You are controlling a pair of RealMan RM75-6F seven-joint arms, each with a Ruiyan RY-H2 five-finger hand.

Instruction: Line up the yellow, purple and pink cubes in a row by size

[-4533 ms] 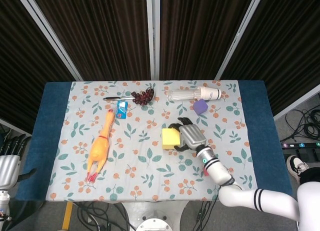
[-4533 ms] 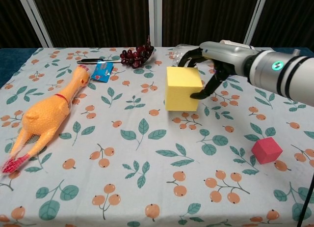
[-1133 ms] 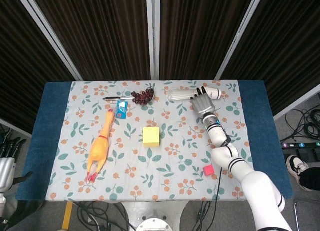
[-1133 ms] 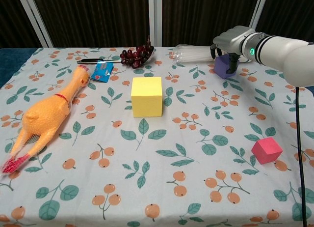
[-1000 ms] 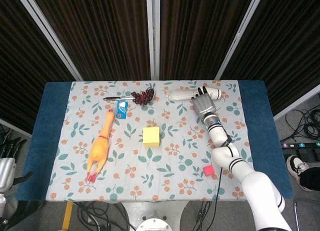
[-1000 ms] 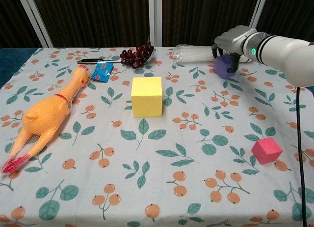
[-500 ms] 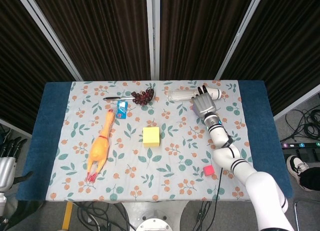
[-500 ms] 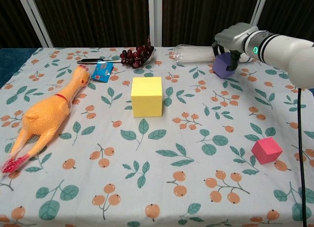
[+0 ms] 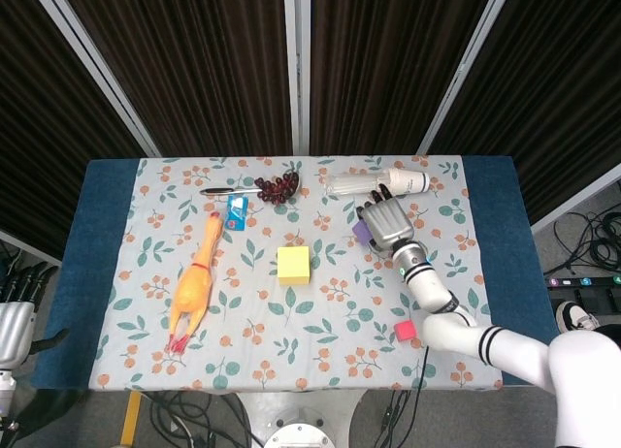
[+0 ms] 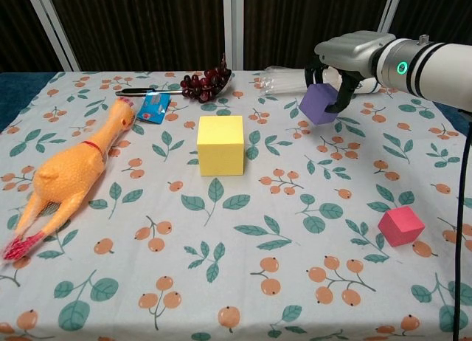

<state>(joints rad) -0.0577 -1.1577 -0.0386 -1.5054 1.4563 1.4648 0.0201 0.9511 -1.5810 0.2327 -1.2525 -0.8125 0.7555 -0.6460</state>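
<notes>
yellow cube [image 10: 220,145], purple cube [image 10: 318,103], pink cube [image 10: 400,225], leaf-and-orange print tablecloth [image 10: 221,267]

Bare cloth right of yellow cube [image 10: 220,145] — pink cube [image 10: 400,225] beyond.

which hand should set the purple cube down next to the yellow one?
Right. The right hand already holds the purple cube lifted, close to the yellow cube. The left hand sits off the table's left edge.
</notes>
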